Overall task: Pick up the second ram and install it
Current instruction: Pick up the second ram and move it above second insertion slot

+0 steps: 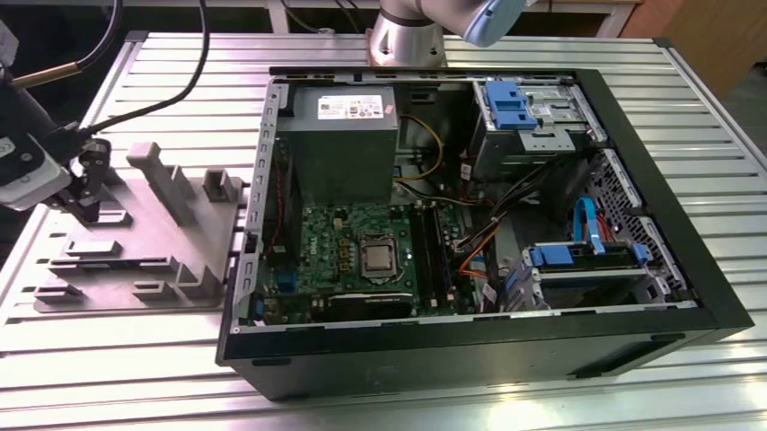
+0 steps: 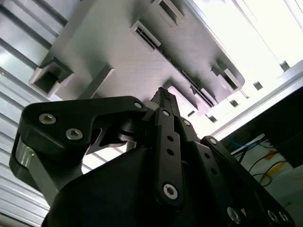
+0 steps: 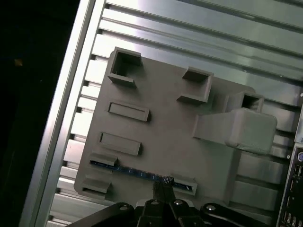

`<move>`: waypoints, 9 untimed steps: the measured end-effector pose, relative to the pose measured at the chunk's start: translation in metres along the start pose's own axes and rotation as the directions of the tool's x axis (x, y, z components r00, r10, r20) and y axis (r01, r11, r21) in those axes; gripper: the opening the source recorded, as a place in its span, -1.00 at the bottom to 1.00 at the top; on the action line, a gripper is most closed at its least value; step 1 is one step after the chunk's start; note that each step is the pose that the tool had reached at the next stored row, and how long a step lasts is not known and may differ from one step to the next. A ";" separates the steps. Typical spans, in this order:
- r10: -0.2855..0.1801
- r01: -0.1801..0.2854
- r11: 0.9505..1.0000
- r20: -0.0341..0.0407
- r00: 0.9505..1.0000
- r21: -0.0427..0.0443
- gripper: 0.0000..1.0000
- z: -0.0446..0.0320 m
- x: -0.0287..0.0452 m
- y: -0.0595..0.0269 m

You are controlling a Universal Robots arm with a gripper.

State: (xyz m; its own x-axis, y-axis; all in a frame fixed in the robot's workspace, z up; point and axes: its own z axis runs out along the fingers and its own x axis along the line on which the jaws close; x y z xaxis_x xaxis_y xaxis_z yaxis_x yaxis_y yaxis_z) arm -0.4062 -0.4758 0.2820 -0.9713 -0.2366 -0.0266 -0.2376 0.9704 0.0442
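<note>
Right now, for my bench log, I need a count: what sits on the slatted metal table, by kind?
computer case: 1
grey holder tray: 1
ram stick, lying in a tray slot: 1
Total: 3

A grey holder tray [image 3: 165, 142] is recorded lying on a slatted metal table [image 3: 189, 28]. The second ram [image 3: 128, 170] is seated in a slot along the tray's six o'clock edge. The gripper [image 3: 163, 183] is closed there, its tips pinched together on the ram. A tall block [image 3: 241, 127] is noted at the tray's three o'clock.
</note>
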 end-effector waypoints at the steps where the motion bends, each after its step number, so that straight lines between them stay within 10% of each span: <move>1: -0.018 0.018 1.000 -0.001 1.000 0.000 -0.80 0.0002 0.0000 0.0000; 9: -0.162 0.162 0.987 -0.007 0.987 -0.005 -0.80 0.0025 0.0001 -0.0001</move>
State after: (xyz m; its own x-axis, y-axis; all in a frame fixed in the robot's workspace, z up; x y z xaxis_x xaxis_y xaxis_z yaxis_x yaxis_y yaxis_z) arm -0.4061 -0.4759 0.2795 -0.9200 -0.3910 -0.0266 -0.3919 0.9190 0.0441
